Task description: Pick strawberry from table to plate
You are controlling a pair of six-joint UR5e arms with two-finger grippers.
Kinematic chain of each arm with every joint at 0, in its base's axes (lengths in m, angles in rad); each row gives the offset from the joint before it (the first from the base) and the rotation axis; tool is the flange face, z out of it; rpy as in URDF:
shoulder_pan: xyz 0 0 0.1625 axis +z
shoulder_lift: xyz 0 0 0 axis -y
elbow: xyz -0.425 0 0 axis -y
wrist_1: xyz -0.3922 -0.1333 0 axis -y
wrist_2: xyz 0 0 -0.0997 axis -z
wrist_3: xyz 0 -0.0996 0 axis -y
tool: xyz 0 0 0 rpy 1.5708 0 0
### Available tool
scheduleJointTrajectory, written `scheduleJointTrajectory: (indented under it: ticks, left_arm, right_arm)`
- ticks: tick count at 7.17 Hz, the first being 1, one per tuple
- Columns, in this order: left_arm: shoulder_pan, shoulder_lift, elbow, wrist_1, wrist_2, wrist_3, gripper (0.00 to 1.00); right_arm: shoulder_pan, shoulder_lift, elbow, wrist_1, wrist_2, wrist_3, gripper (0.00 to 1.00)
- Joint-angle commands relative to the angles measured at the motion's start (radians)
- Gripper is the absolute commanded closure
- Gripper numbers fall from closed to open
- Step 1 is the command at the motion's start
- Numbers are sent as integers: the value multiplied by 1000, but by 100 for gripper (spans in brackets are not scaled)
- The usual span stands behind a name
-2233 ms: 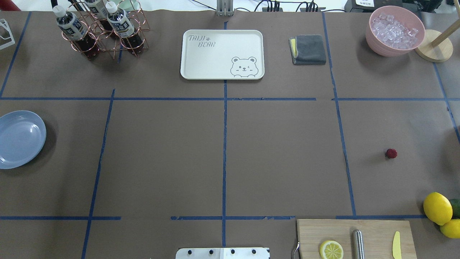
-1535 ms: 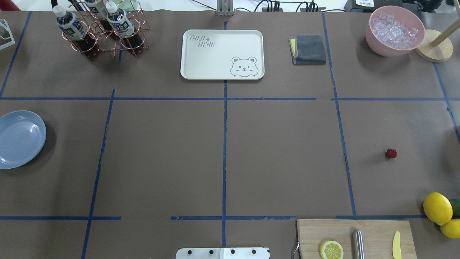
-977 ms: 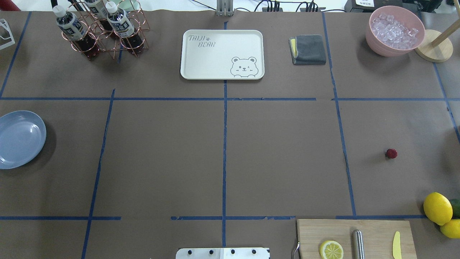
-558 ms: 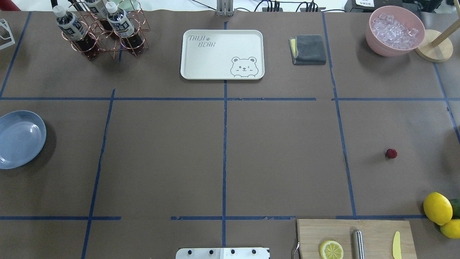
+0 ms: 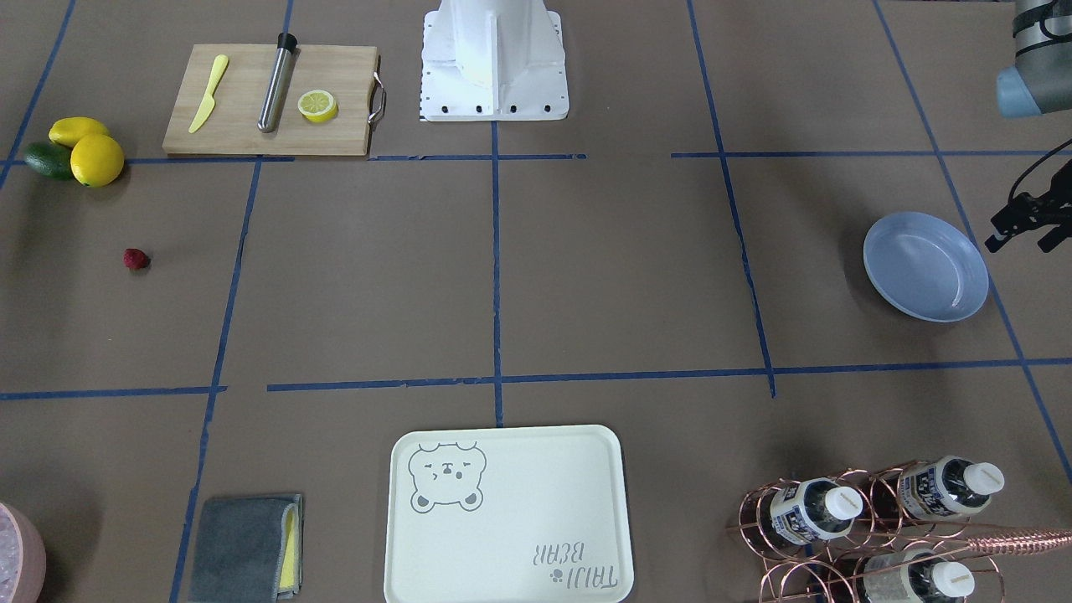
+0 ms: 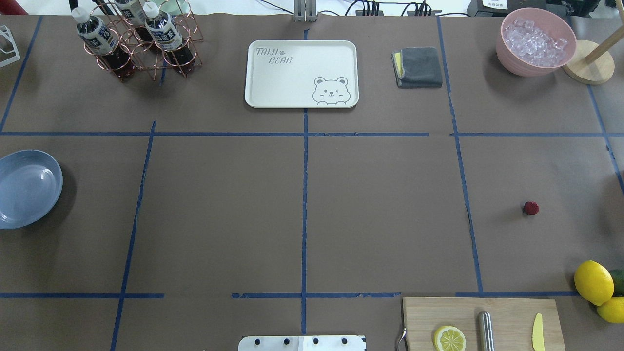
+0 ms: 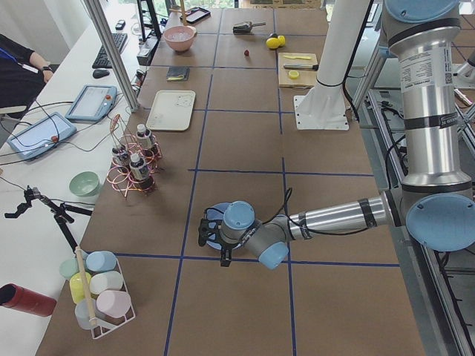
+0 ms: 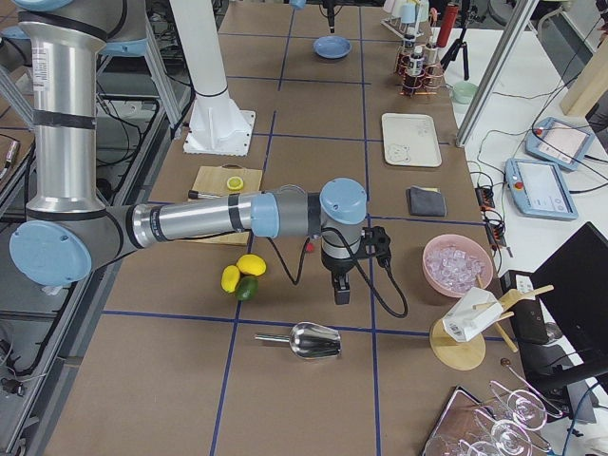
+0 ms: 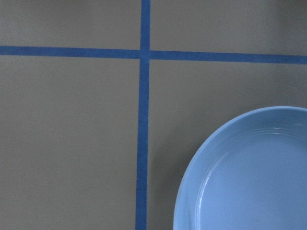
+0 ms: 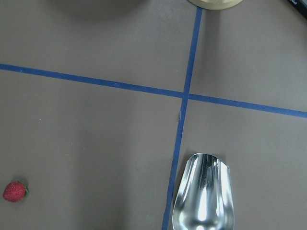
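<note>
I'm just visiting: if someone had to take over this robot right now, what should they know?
Left gripper: beside the plate; it is open.
Right gripper: near the strawberry, not on it; open too.
The strawberry lies on the table, robot's right; the plate is empty, far left.
Done: nothing yet.
Left: first grasp the plate's rim with the left gripper, then grasp the strawberry, set it on the plate.

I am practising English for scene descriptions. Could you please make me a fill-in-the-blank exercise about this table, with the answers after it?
1. The strawberry lies on the ____, not in the plate.
2. The pink bowl holds ____ cubes.
3. The lemon half lies on the wooden cutting ____.
4. The cream tray shows a drawing of a ____.
Missing words: table; ice; board; bear.
</note>
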Motion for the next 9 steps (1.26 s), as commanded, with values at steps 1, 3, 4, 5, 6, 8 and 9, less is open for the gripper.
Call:
scheduleJointTrajectory:
  ticks: [1, 3, 4, 5, 6, 8, 9]
  left_arm:
    - [40, -5, 32, -51, 36, -32, 0]
    - [57, -16, 47, -53, 41, -32, 0]
    - [70, -22, 49, -51, 41, -32, 3]
    - [81, -31, 61, -51, 41, -30, 26]
    - [90, -34, 64, -51, 43, -30, 46]
    - [90, -34, 67, -51, 43, -30, 83]
    - [92, -34, 61, -50, 41, -27, 100]
  right_arm:
    - [0, 0, 0, 0, 0, 0, 0]
    - [0, 0, 0, 0, 2, 0, 0]
    - [0, 0, 0, 0, 2, 0, 0]
    - [0, 2, 0, 0, 0, -2, 0]
    - [0, 2, 0, 0, 0, 0, 0]
    - [0, 3, 0, 0, 0, -2, 0]
    - [0, 2, 6, 0, 0, -2, 0]
